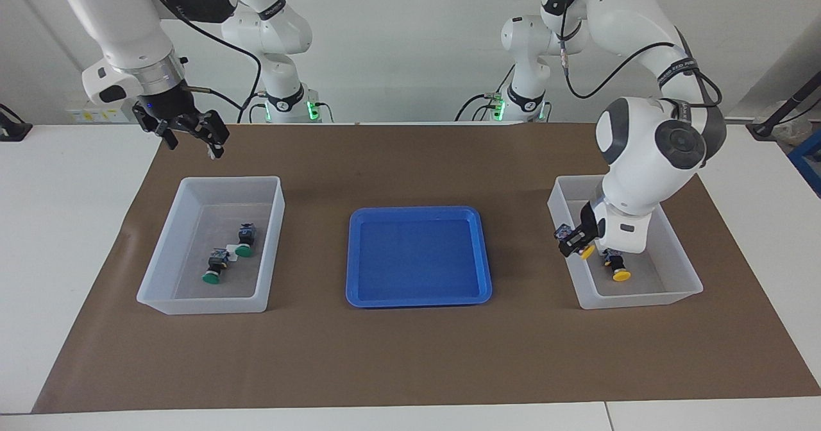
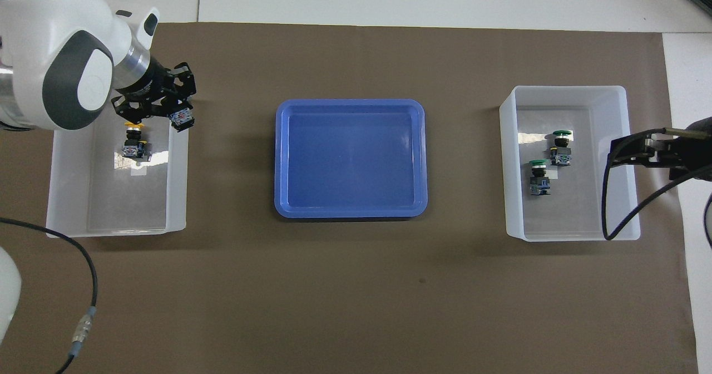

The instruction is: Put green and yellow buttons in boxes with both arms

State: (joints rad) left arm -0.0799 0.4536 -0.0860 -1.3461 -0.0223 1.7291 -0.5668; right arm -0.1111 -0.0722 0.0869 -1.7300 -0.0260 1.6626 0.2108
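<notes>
The left gripper point(image 1: 577, 242) is up above the box point(image 1: 680, 293) at the left arm's end of the mat, closed on a yellow button point(image 1: 575, 244) that it holds tilted, cap low and terminal end up, just over the box corner toward the tray; the button is still to be lowered before it is let go, so it drops a short way rather than bouncing. A second yellow button point(image 1: 617, 267) already lies on the box floor below it, cap pointing away from the robots. The right gripper point(image 1: 192, 133) hangs raised and waiting with its fingers spread and nothing in them, over the outer side of the other box point(image 1: 160, 299), away from the tray. In that box two green buttons point(image 1: 228, 254) lie on their sides near the middle, close together by the small white label. So the colours look sorted, one per box, and the last piece is nearly down. The blue tray point(image 1: 420, 299) sits in the mat's centre between the boxes, with nothing in it. The boxes are translucent white plastic with sloped walls; the tray is glossy and shallow with rounded corners; the buttons have round domed caps on blocky black bodies; the mat point(image 1: 410, 360) is matt brown.
</notes>
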